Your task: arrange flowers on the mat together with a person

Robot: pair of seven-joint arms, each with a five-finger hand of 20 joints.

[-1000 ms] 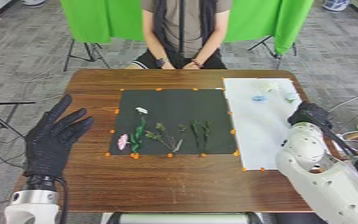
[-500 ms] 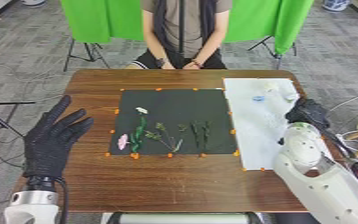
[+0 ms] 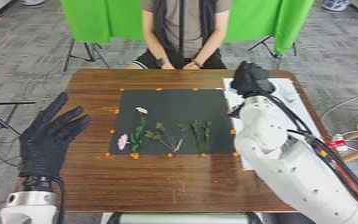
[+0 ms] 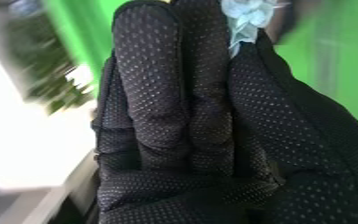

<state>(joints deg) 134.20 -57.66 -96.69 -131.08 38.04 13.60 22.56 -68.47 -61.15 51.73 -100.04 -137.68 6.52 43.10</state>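
Pinched blue flower (image 4: 249, 12), black mat (image 3: 180, 102) with pink flower (image 3: 123, 142), white flower (image 3: 142, 110), sprigs (image 3: 162, 135)

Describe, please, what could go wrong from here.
The pale blue, soft-petalled flower pinched at the fingertips of the black-gloved right hand might slip or crease. The white right arm, beside the black rectangular mat, could brush the slender green stems there if it swings low.

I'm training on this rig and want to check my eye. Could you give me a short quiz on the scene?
1. True or false: the left hand is beside the dark mat, not over it.
2. Multiple choice: the right hand pinches a flower that is (a) pink, (b) white, (c) blue.
3. Fill in: on the mat, the white bloom lies farther from the robot than the ___ bloom.

Key: 1 true; 2 c; 3 pink.
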